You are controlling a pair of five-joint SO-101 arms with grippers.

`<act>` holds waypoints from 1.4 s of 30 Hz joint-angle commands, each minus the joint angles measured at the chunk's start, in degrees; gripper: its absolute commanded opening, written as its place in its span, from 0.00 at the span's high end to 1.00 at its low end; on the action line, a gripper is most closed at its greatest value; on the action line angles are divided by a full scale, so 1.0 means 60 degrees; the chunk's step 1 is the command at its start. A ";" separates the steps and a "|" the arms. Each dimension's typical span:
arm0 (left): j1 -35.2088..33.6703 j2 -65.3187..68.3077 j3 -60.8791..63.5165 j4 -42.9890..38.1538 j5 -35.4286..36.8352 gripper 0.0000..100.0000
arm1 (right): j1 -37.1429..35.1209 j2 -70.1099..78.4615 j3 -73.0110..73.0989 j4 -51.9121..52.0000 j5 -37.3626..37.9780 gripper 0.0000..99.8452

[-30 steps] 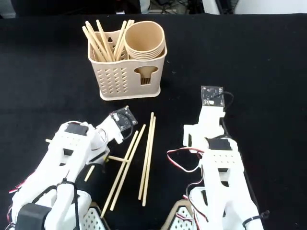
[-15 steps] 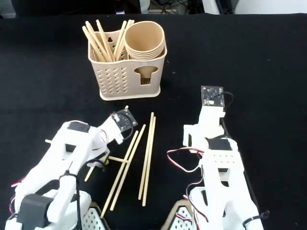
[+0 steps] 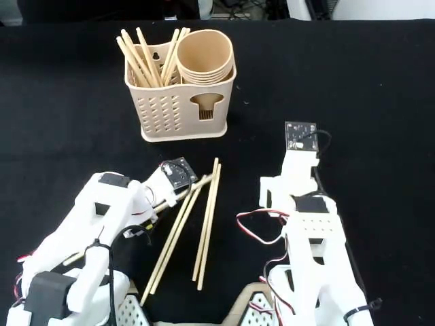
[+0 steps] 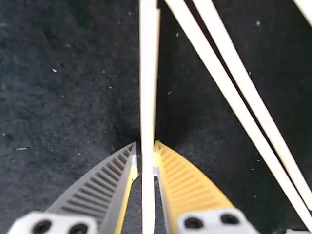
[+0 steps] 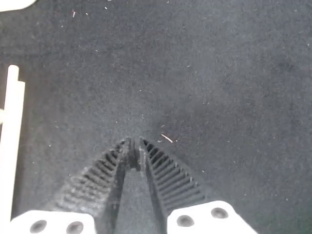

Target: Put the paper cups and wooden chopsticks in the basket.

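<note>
A beige basket [image 3: 178, 114] stands at the back of the black table with stacked paper cups [image 3: 204, 56] and several wooden chopsticks [image 3: 141, 58] inside. My left gripper [image 3: 160, 202] [image 4: 147, 152] is shut on a pair of chopsticks [image 4: 148, 73] that slants across the table, its far tip [image 3: 207, 179] toward the right. Two loose pairs of chopsticks [image 3: 173, 238] [image 3: 207, 217] lie beside it, also seen as loose chopsticks [image 4: 229, 92]. My right gripper [image 5: 132, 145] is shut on nothing, low over bare cloth, with a chopstick end [image 5: 12, 122] off to its side.
The right arm [image 3: 309, 224] rests at the front right, apart from the chopsticks. Black cloth stretches open to the right of the basket and behind it. The table's front edge lies under both arm bases.
The chopsticks held by my left gripper have swung, their far tip moving right. The left wrist shifted slightly, and the loose pairs were nudged a little. The right arm stayed still.
</note>
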 commanded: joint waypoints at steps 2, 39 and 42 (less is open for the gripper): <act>-0.0007 0.0015 -0.0183 0.0029 0.0015 0.95 | 0.0015 -0.0286 -0.0037 -0.0161 -0.0015 0.99; 0.1546 -0.2623 -0.0623 -0.0073 0.1011 0.97 | 0.0015 -0.0286 -0.0051 -0.0161 -0.0015 0.99; 0.1648 -0.2608 -0.0725 -0.0337 0.1377 0.97 | 0.0015 -0.0271 -0.0037 -0.0161 -0.0015 0.99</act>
